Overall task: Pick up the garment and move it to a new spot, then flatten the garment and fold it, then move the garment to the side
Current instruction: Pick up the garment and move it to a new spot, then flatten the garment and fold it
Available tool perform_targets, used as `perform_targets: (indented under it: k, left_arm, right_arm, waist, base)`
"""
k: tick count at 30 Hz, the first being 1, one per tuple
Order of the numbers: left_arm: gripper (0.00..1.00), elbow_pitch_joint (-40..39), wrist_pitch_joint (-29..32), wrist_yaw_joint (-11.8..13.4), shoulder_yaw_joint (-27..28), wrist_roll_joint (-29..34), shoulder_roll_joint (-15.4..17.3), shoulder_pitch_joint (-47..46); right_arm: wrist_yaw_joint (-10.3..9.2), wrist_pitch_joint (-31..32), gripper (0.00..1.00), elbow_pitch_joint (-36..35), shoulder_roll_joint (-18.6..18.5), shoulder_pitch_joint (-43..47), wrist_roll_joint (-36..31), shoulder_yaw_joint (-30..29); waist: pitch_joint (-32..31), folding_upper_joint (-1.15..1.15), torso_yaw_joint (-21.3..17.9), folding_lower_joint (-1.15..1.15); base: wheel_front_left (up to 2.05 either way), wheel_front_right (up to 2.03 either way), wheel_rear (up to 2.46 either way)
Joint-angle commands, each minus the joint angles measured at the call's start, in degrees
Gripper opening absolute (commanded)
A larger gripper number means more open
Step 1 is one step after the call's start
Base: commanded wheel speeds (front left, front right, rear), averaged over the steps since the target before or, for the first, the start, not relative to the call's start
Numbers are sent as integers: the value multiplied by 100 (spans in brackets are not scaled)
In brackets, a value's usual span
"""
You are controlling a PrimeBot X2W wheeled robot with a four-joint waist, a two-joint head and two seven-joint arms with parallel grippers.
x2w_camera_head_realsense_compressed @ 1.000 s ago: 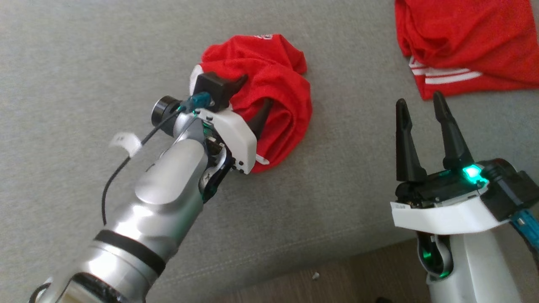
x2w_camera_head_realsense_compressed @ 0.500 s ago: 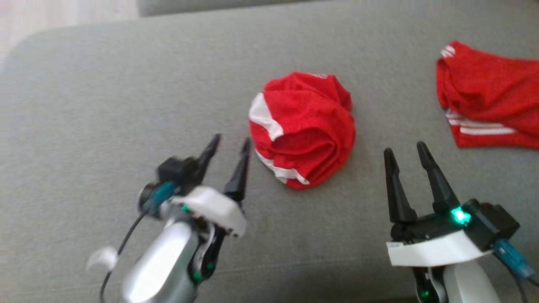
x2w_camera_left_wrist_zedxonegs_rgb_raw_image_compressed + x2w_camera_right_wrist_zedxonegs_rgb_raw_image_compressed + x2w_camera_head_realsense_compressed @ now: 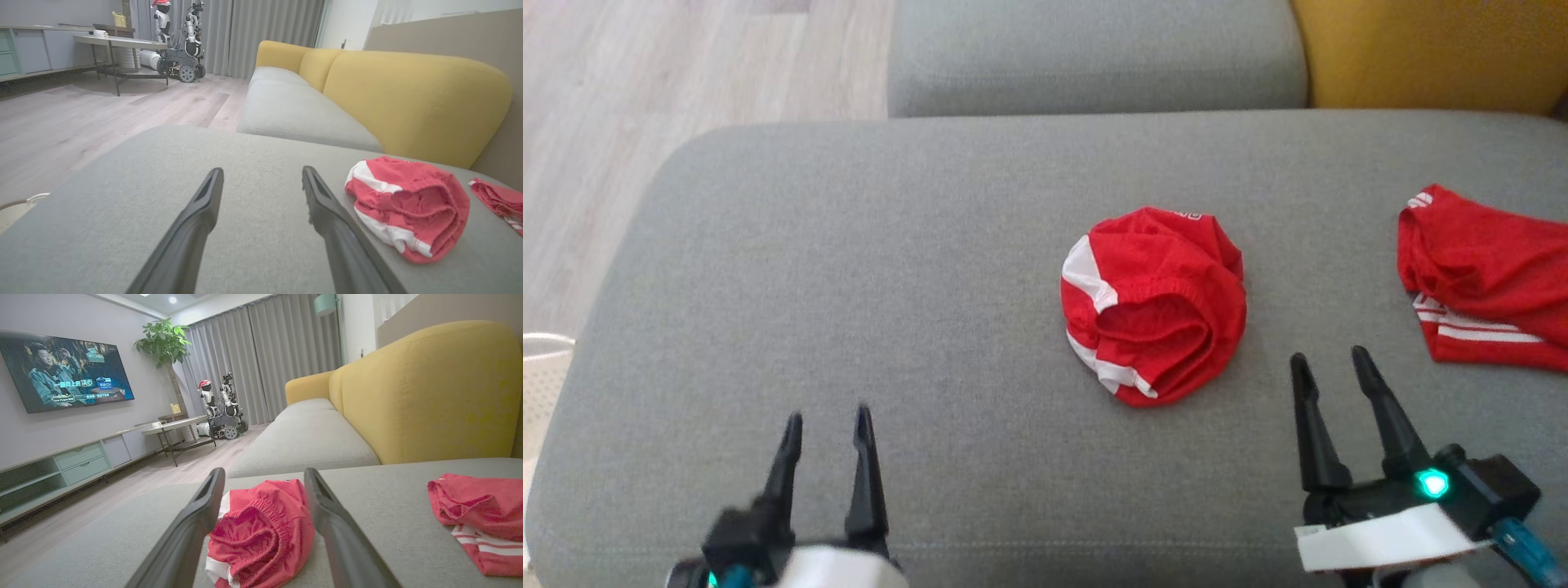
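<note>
Right now your garment (image 3: 1153, 306) sits bunched near the middle of the cushion (image 3: 849, 269), untouched. Your left gripper (image 3: 827, 413) and right gripper (image 3: 1328, 354) point in from the near edge, jaws wide apart, holding nothing. Another red piece (image 3: 1486, 278) lies at the right edge.

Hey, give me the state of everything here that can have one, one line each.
Red shorts: bunched in a heap on the grey cushion, unheld.
Second red garment: folded, lying apart to the right.
Left gripper: open, empty.
Right gripper: open, empty.
Television: switched on.
</note>
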Motion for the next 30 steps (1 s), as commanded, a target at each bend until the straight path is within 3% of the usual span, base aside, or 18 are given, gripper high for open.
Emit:
perform_targets:
  k: [1,10,30]
  left_arm:
    - [100,-264,-69,36,257,270,-76,8]
    - [100,-183,-70,3,213,858,-146,241]
    - [100,-76,-70,42,24,826,-158,162]
  right_arm:
    - [36,-25,100,-184,1,-50,60,29]
    - [36,-25,100,-136,48,47,32,-24]
    - [36,-25,100,-101,46,38,26,-50]
  waist:
    - [-84,0,-3,0]
    - [-169,0,52,0]
    - [-149,0,-12,0]
  base:
    - [0,0,0]
    - [0,0,0]
    - [0,0,0]
